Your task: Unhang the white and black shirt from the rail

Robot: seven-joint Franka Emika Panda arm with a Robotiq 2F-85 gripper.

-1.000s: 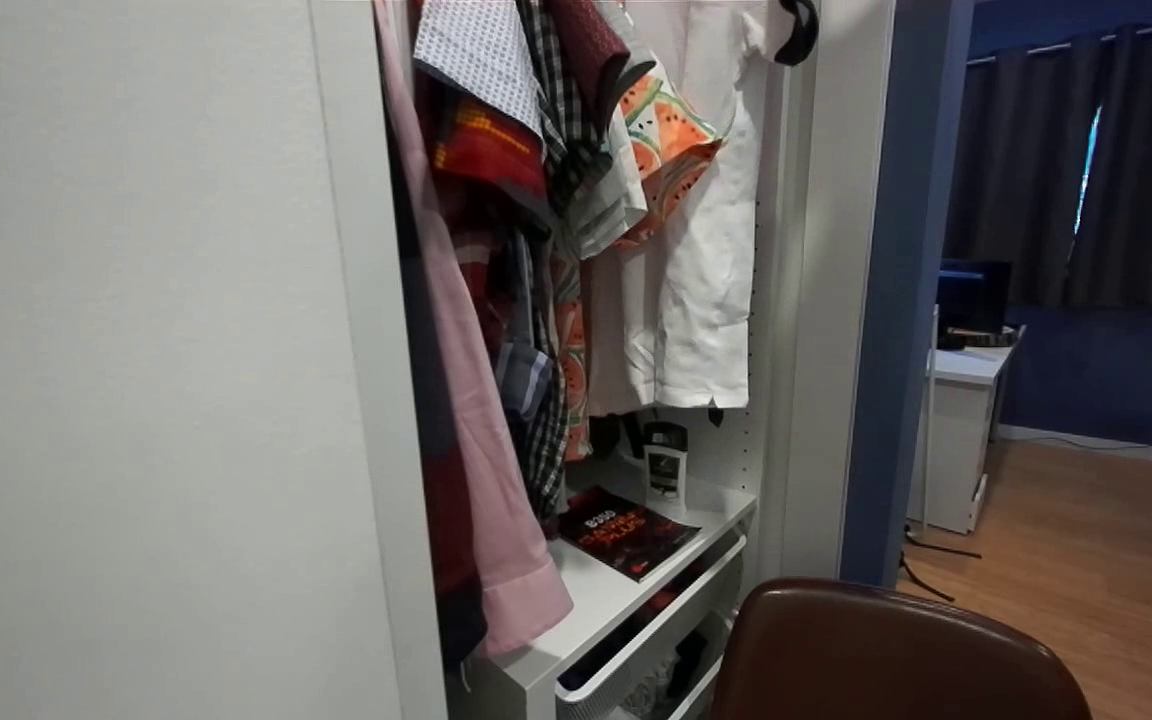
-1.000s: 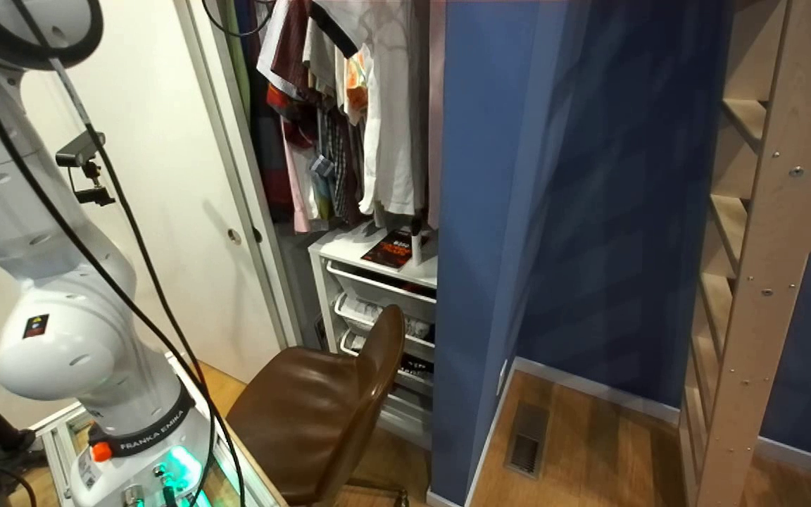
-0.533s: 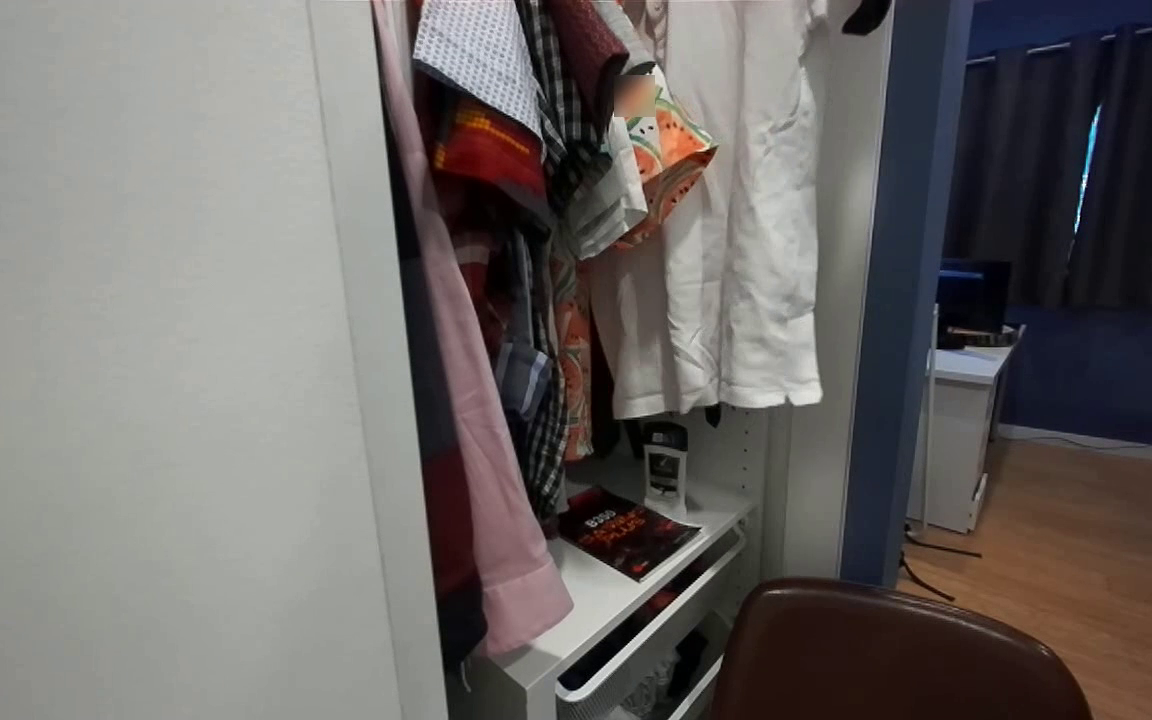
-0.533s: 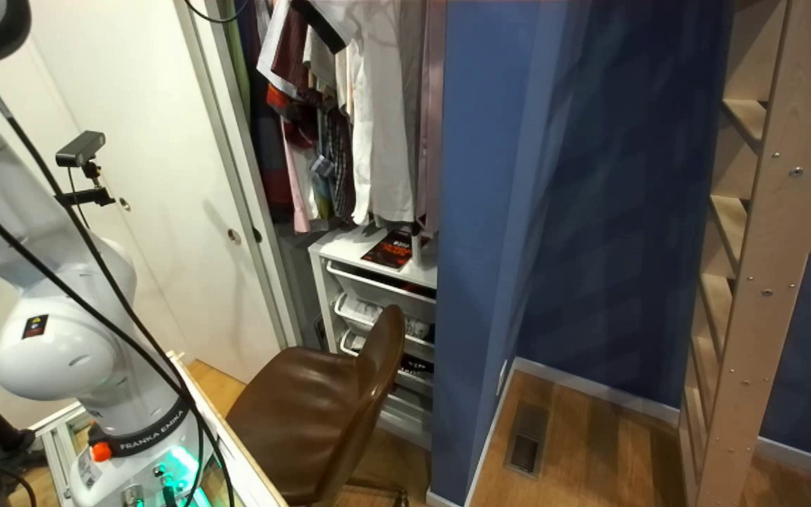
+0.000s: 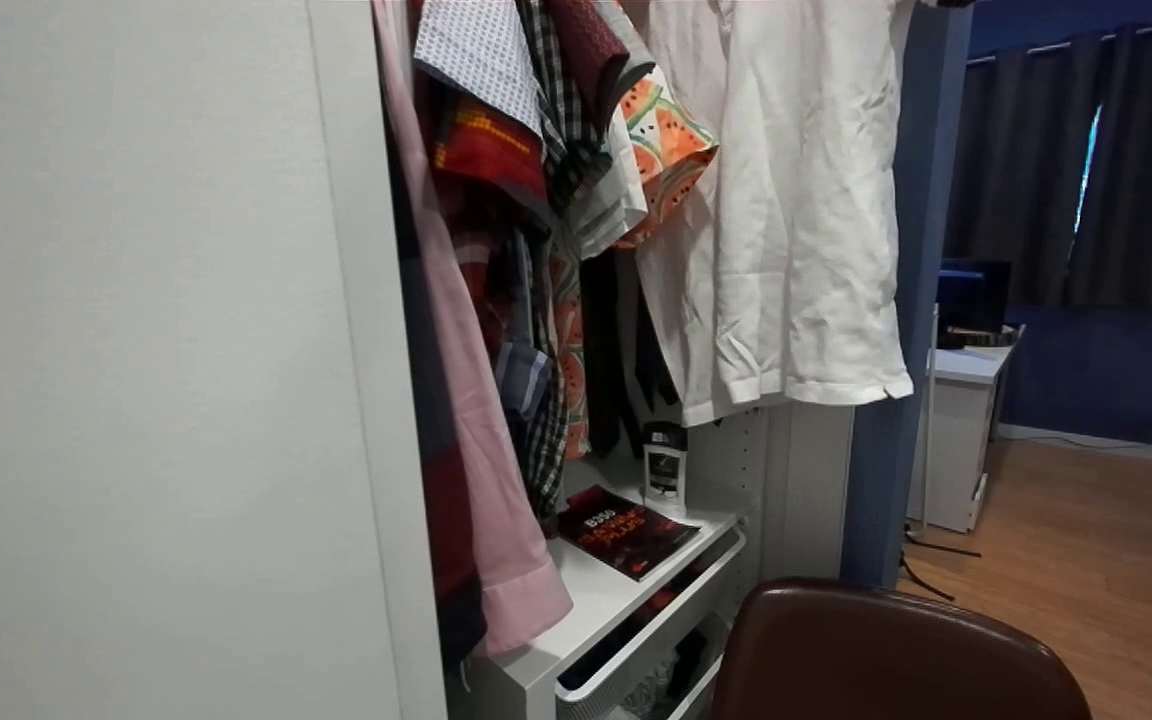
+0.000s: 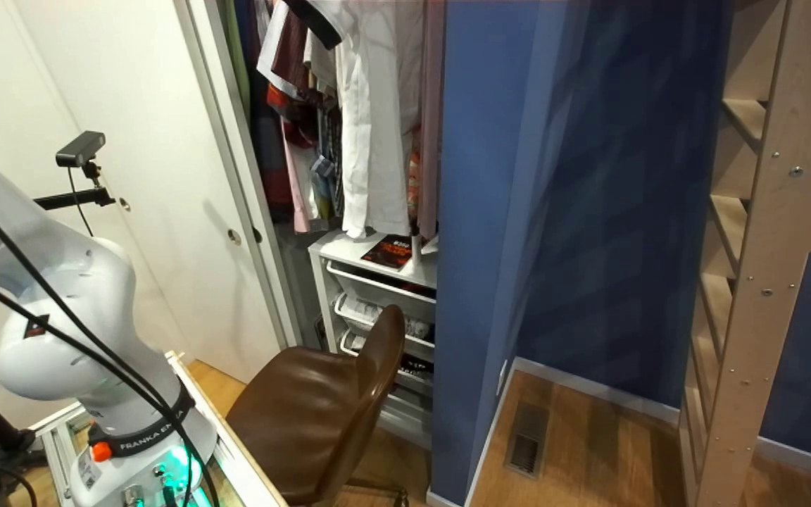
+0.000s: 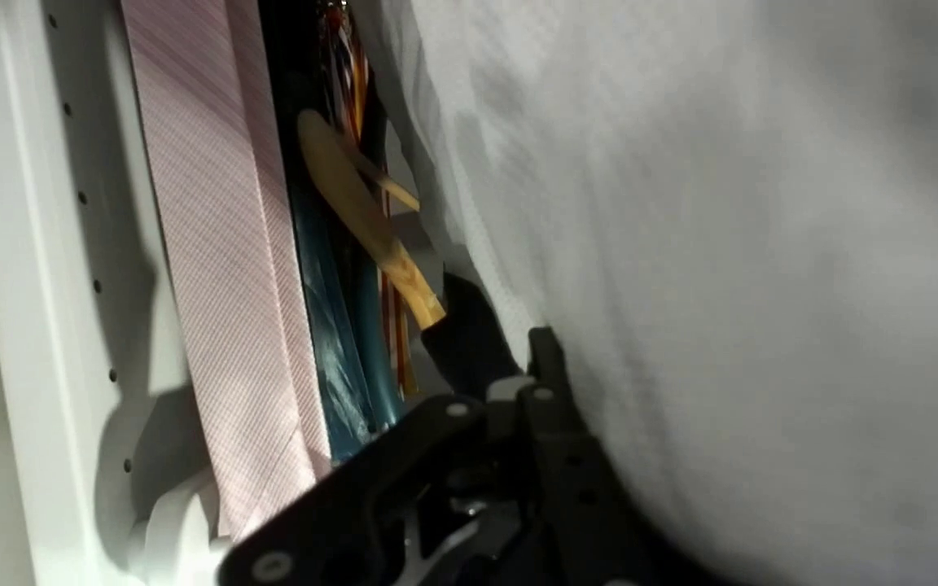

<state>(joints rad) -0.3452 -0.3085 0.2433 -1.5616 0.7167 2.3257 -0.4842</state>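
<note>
The white and black shirt [image 5: 806, 230] hangs upright, its upper part cut off by the frame. It shows also in the other exterior angle [image 6: 377, 141], with a black band [image 6: 315, 24] at the top. In the wrist view the white cloth [image 7: 721, 244] fills the right side. My gripper [image 7: 522, 378] is at its left edge, fingers close together, with a black piece of cloth [image 7: 473, 334] running into them. A pale wooden hanger [image 7: 355, 203] ends at that black piece. The fingertips are partly hidden. The rail and hanger hook are out of view. No exterior view shows the gripper.
Other clothes hang beside the shirt, among them a watermelon-print one [image 5: 671, 130] and a pink one [image 5: 506, 560]. Below is a white drawer unit [image 5: 586, 610] with a booklet [image 5: 626, 530]. A brown chair [image 6: 307, 408] stands before it. A blue wall edge [image 6: 486, 211] borders the wardrobe.
The shirt has moved out of the wardrobe toward the room, sliding right in an exterior view and now overlapping the frame and blue wall. The arm has moved with it, partly out of view.
</note>
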